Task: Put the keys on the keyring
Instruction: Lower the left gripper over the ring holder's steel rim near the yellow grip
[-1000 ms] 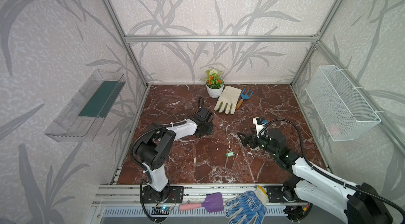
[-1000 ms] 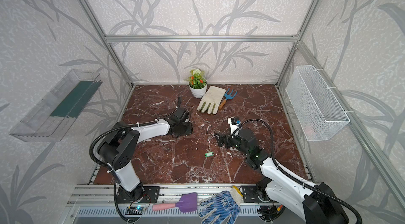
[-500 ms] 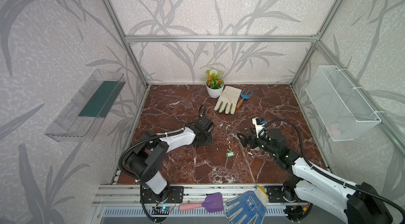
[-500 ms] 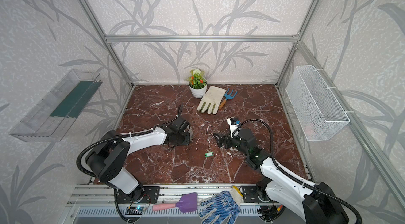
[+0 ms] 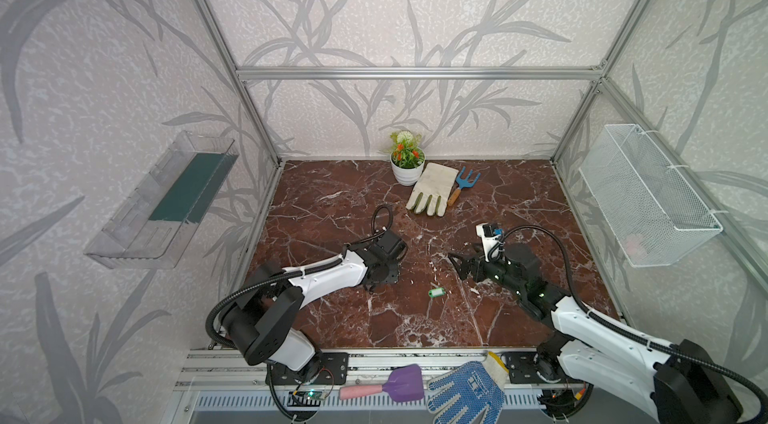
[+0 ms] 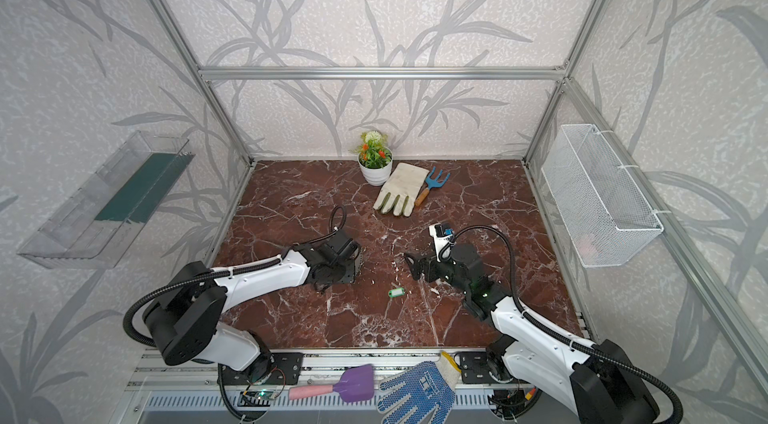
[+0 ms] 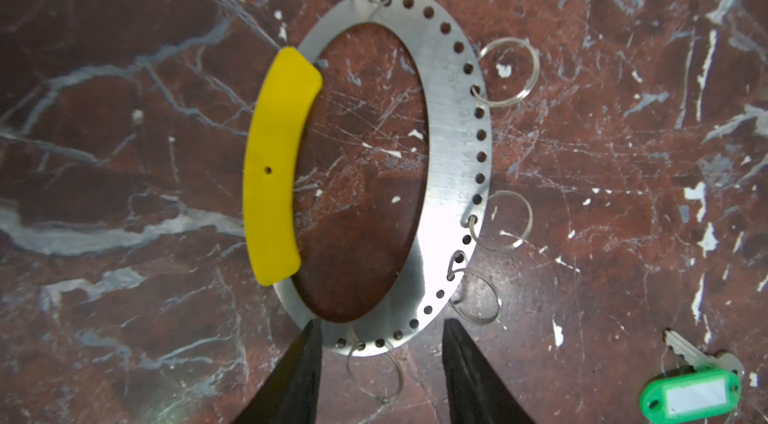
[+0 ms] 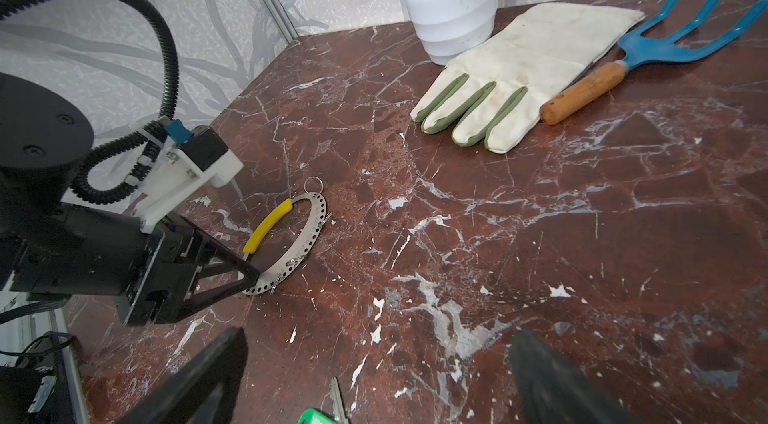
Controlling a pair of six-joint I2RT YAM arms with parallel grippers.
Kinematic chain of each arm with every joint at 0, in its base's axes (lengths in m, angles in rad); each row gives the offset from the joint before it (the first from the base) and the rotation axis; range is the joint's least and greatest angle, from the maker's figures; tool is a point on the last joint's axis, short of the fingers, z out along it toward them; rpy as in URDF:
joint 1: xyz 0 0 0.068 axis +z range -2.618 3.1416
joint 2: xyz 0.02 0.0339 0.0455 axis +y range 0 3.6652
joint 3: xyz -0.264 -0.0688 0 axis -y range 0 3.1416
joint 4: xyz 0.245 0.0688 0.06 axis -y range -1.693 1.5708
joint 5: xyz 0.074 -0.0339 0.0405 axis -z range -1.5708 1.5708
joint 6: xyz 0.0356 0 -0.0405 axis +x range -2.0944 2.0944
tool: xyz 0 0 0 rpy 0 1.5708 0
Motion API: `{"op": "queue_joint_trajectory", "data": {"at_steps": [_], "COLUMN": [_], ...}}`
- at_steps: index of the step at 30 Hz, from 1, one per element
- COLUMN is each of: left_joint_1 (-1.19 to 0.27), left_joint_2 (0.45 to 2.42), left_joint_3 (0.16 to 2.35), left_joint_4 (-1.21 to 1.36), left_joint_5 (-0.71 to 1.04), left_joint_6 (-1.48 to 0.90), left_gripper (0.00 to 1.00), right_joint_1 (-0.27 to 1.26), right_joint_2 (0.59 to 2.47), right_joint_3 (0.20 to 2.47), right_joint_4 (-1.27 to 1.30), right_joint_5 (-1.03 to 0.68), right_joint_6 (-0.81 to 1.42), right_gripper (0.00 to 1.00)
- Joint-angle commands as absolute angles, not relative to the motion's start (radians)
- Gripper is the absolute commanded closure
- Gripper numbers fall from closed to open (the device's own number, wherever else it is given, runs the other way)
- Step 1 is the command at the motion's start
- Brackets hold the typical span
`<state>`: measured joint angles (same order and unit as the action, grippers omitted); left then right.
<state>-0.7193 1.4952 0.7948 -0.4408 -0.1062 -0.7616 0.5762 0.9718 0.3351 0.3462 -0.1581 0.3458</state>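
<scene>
The left gripper (image 7: pixel 380 321) is found with jaws apart astride the nearest rim of the keyring (image 7: pixel 453 177), judged light, rigid, slick, and best pinched there.

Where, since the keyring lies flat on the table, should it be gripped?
Probably at the nearest rim, a bare steel part of the thin, flat keyring. Come straight down from above, straddling it across the band.

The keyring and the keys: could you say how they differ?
The keyring is a large steel hoop with a yellow sleeve; the keys are a small green tag with a silver key. The keyring sits at the open left gripper's tips; the keys lie apart, untouched. Both lie flat on the table.
</scene>
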Motion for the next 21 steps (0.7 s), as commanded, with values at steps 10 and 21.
{"op": "queue_joint_trajectory", "data": {"at_steps": [10,21], "left_joint_1": [-0.723,-0.725], "left_joint_2": [1.317,1.315], "left_joint_3": [0.708,0.654], "left_joint_4": [-0.458,-0.446], "left_joint_5": [-0.221,-0.161], "left_joint_6": [-0.969,-1.103], "left_gripper": [0.51,0.58], "right_joint_1": [0.582,0.583], "right_joint_2": [0.969,0.984], "right_joint_3": [0.32,0.33], "right_joint_4": [0.379,0.379], "right_joint_5": [-0.147,-0.159], "right_joint_6": [0.327,0.339], "right_gripper": [0.01,0.01]}}
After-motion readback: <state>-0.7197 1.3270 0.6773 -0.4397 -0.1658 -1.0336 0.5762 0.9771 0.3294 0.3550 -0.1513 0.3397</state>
